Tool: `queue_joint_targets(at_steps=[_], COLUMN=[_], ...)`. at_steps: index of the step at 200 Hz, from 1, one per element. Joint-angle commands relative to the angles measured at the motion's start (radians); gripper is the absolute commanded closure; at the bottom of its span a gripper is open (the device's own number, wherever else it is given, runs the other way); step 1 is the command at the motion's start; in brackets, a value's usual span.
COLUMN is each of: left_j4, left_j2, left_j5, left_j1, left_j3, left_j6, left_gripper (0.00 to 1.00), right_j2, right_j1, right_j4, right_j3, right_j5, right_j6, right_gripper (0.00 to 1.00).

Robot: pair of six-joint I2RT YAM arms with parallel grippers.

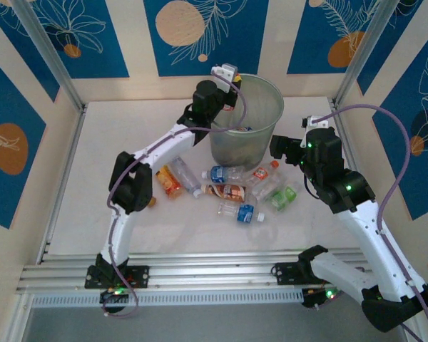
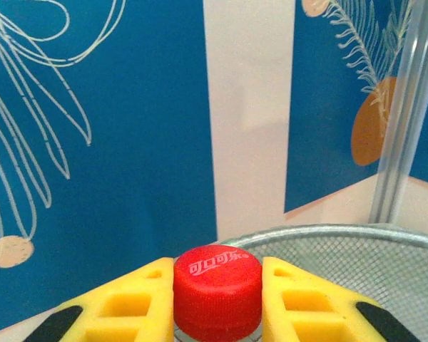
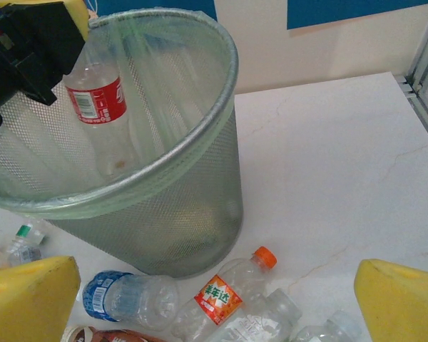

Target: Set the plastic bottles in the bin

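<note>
Left wrist, red-capped bottle (image 2: pixel 217 283) pinched in left end effector (image 2: pixel 217 303); above bin (image 2: pixel 328 232)

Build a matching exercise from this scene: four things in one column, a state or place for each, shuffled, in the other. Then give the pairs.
Things:
1. left pincer
2. right pincer
3. orange-capped bottle
4. bin

States or places:
A. lying on the table
B. open, holding nothing
C. standing upright
D. shut on the red-capped bottle

Pairs: 1-D, 2-B, 3-A, 4-C.
</note>
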Motion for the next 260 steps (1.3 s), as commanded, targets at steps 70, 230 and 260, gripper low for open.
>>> queue_joint_targets(at_steps=[70, 230, 260], left_j4=[-0.137, -0.085, -0.096], left_j2=[-0.049, -0.12, -0.143], left_j5=[-0.184, -0.136, -0.115], left_j1=[-0.03, -0.034, -0.035], left_j3=[0.037, 0.008, 0.014], left_j6=[0.004, -0.064, -0.066], left_gripper=[0.96, 0.34, 0.35], right_j2=[-0.011, -0.013, -0.013], right_j1=[-0.005, -0.008, -0.007], right_j4=[0.021, 0.022, 0.022], right_j3=[-0.006, -0.009, -0.006], right_j5=[0.019, 0.026, 0.018], right_j6=[0.002, 0.0, 0.004], right_gripper=[0.01, 0.01, 0.01])
